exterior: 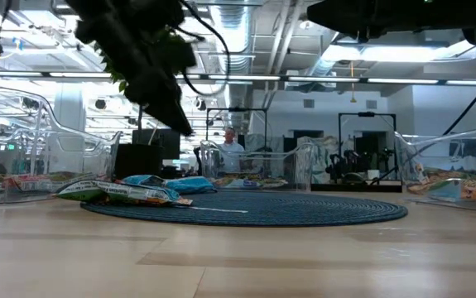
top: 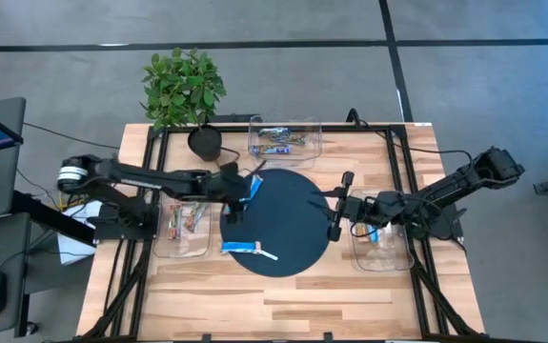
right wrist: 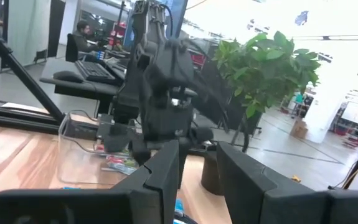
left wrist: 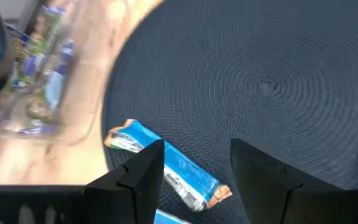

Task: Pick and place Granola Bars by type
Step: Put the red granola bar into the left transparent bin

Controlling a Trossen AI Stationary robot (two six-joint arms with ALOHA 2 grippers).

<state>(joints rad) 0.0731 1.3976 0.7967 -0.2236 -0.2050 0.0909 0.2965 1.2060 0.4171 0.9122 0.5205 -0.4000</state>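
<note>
Over the mat's [top: 293,205] left edge the left arm's jaws [left wrist: 194,171] gape above a blue bar [left wrist: 166,165]; right jaws [right wrist: 197,165] open, empty.

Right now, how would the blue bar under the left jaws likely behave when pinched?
The blue granola bar lies flat on the dark round mat, so it likely won't roll. Its glossy wrapper may slip. It looks small and thin, probably light.
</note>
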